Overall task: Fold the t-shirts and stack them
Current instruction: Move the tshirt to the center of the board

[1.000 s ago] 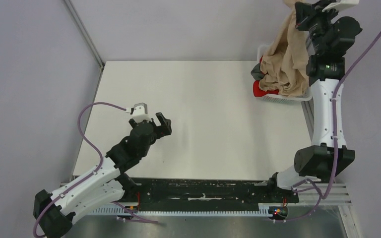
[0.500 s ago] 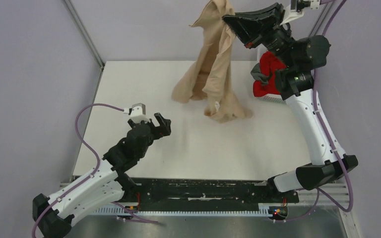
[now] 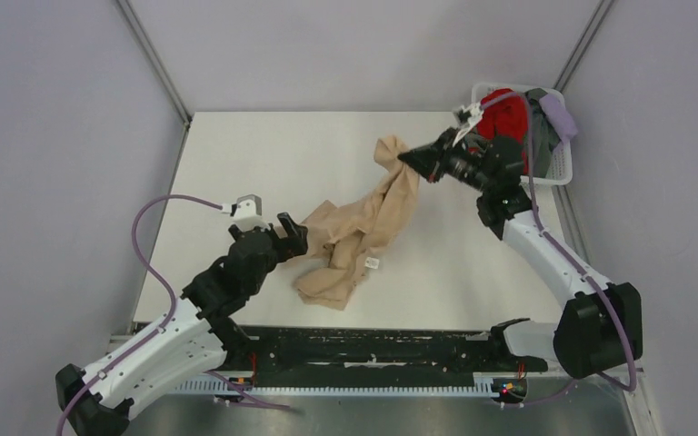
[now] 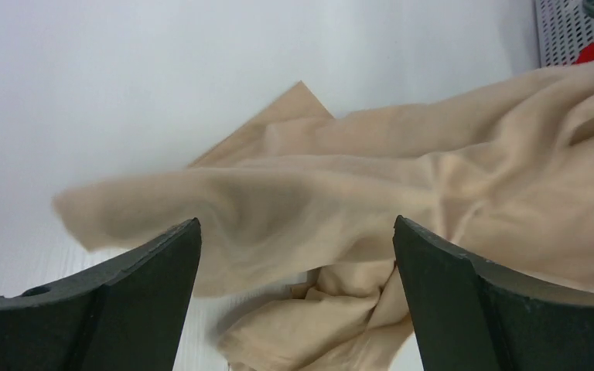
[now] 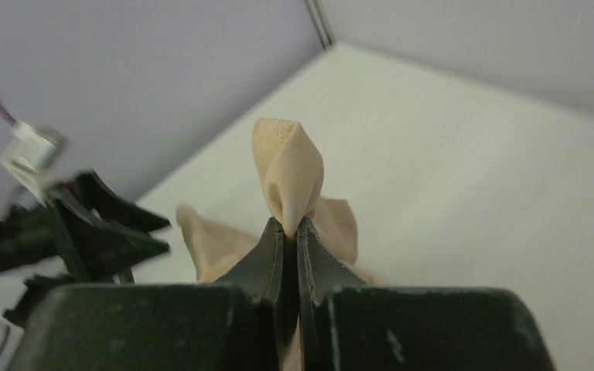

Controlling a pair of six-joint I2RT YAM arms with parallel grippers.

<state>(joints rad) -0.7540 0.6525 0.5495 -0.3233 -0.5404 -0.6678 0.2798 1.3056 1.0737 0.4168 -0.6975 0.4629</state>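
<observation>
Pinching tan t-shirt [image 3: 363, 227] edge, right hand [image 3: 406, 157]

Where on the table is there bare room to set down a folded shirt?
Bare: the far left corner of the table, between the back edge and the tan t-shirt; and the near right, between that shirt and the right arm. Crowded: the diagonal from the basket through the right hand gripping the shirt to the open left hand.

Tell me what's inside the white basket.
The basket holds a red t-shirt, a grey t-shirt and a pale lavender t-shirt. Anything beneath them is covered.
</observation>
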